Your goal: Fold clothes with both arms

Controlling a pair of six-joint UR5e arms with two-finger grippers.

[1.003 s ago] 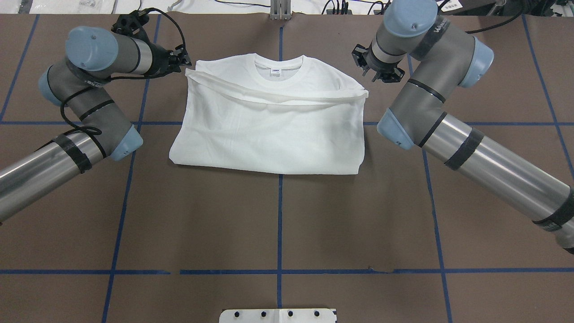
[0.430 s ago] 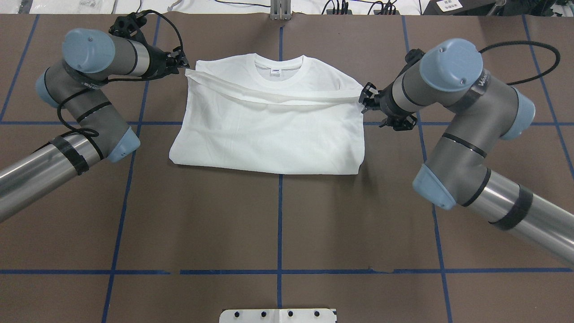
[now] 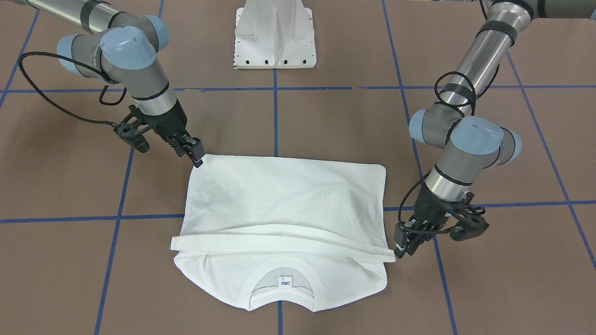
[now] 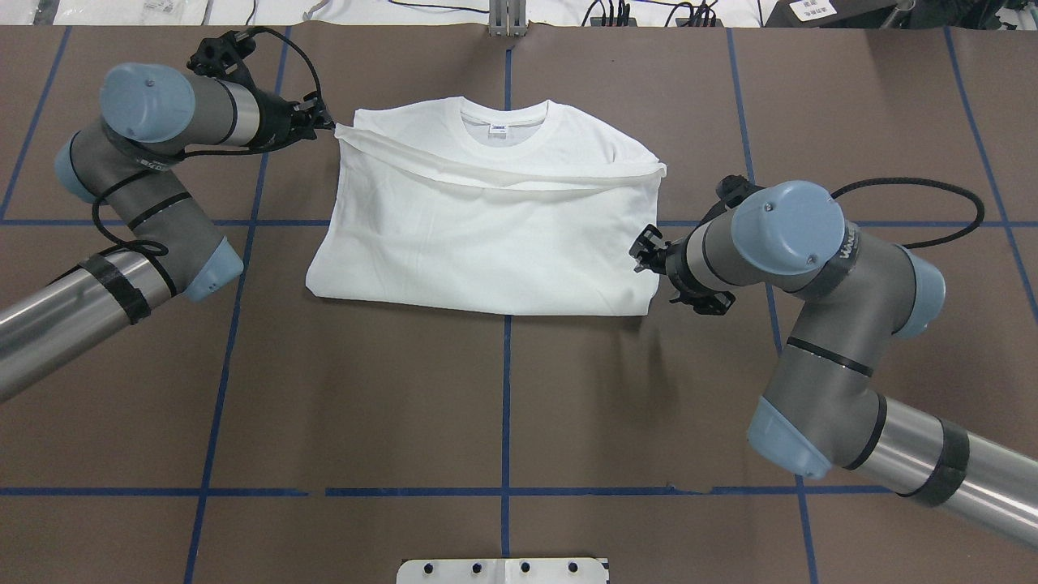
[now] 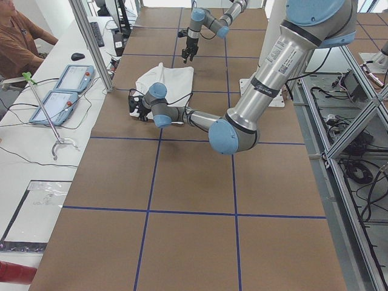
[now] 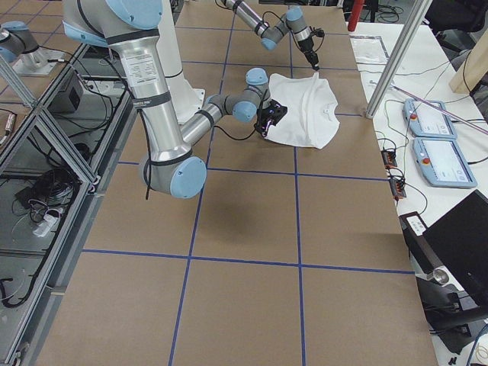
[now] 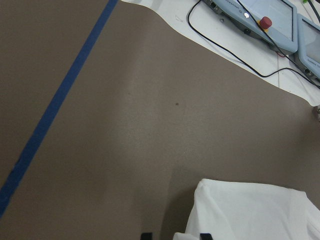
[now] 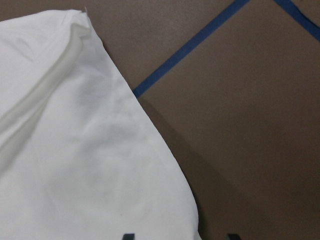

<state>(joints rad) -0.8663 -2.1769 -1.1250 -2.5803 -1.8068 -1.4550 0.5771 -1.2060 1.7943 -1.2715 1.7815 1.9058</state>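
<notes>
The white T-shirt (image 4: 486,243) lies part-folded on the far middle of the bench (image 4: 503,422), collar toward the far edge, a folded band across the chest. Your right gripper (image 4: 642,253) is at its near right corner, fingers (image 8: 129,236) wide, hem between them, nothing pinched. Left gripper (image 4: 326,126) hovers over the band's far left end, fingers narrowly apart. I'd slide the right lower finger under every layer before closing. Then set the left on the near left corner, so both lift evenly.

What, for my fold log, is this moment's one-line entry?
T-shirt: folded once, collar showing | left gripper: fingers open, at far fold corner | right gripper: fingers open, over right edge
</notes>
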